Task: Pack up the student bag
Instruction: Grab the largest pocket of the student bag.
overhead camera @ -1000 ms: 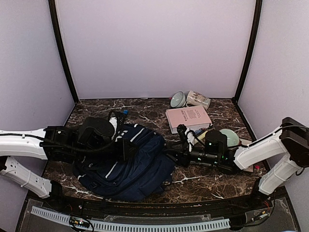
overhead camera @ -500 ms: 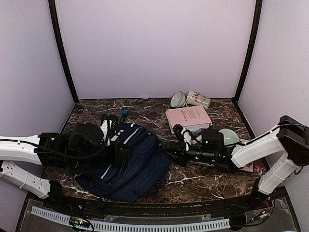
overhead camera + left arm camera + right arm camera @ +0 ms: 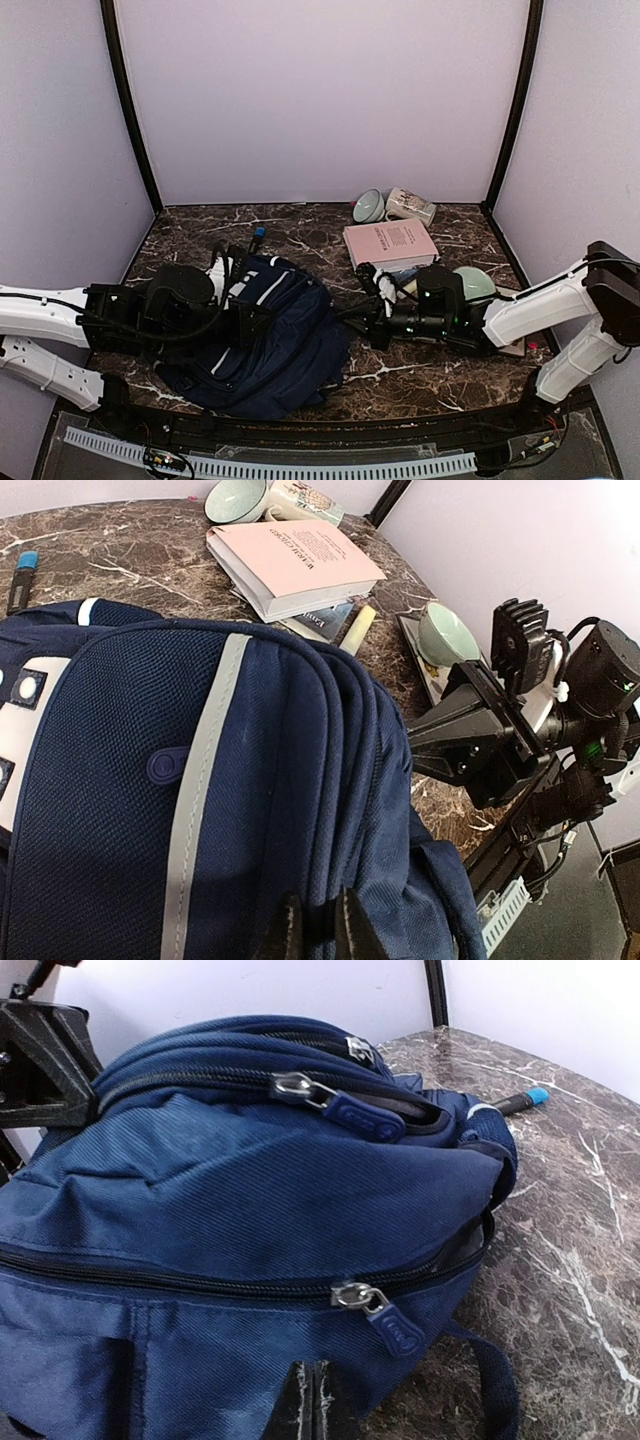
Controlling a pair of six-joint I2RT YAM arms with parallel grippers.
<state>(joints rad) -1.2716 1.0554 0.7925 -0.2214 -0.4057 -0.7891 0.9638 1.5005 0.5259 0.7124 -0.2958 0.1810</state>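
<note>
The left gripper (image 3: 318,922) has its black fingers drawn narrow on a fold of the student bag (image 3: 285,345), a large navy-blue fabric backpack with pale stripes, slumped on the dark marbled table (image 3: 300,222) between the arms; its zips look only partly open, so I judge the step to be opening it. The right gripper (image 3: 309,1390), fingers nearly together and empty, faces the lower blue zip pull (image 3: 388,1326); it would need to part, pinch that pull and draw it along while the left steadies the fabric; the pink rectangular book (image 3: 390,243) lies beyond.
</note>
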